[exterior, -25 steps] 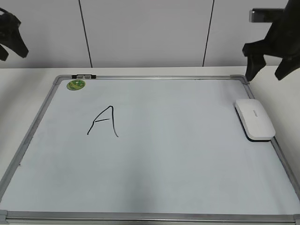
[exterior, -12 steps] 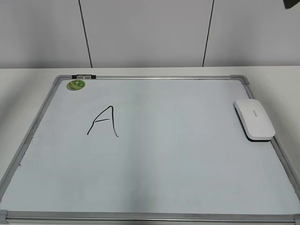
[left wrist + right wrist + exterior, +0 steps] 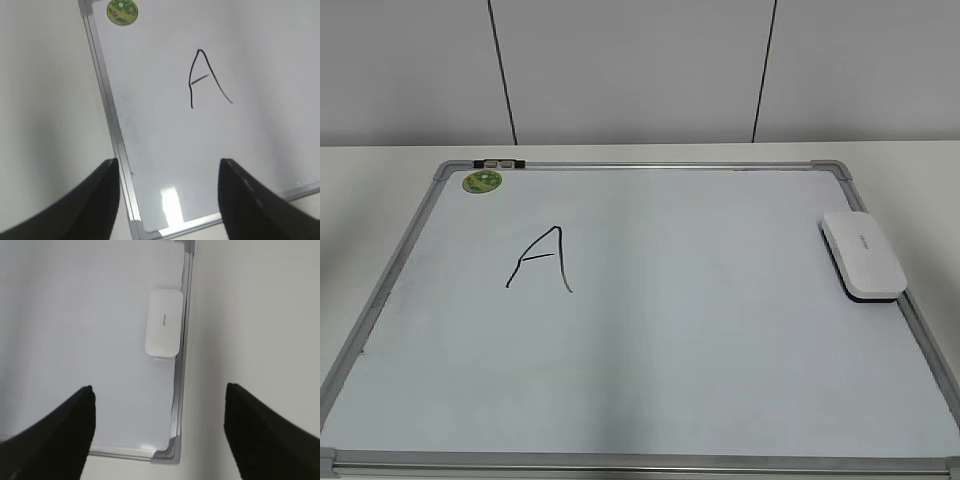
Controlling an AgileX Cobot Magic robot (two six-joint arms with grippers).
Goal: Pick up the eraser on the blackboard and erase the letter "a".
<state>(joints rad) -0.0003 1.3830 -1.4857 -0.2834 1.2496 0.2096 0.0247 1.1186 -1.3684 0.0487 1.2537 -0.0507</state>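
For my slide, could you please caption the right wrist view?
Open right gripper high above eraser at blackboard's edge.

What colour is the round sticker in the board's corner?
Green, with a lighter pattern; the sticker shows best in the left wrist view, at the blackboard's corner.

— What is the right wrist camera showing?
— The right tool (image 3: 157, 432) is hanging high with its two dark fingers (image 3: 55, 435) standing wide apart, nothing between them.
— And beneath?
— The eraser (image 3: 163, 323) is lying flat on the blackboard (image 3: 75, 315), just beside the board's right frame rail, long side running along it. The pale surface (image 3: 250, 315) is stretching away right of the frame.
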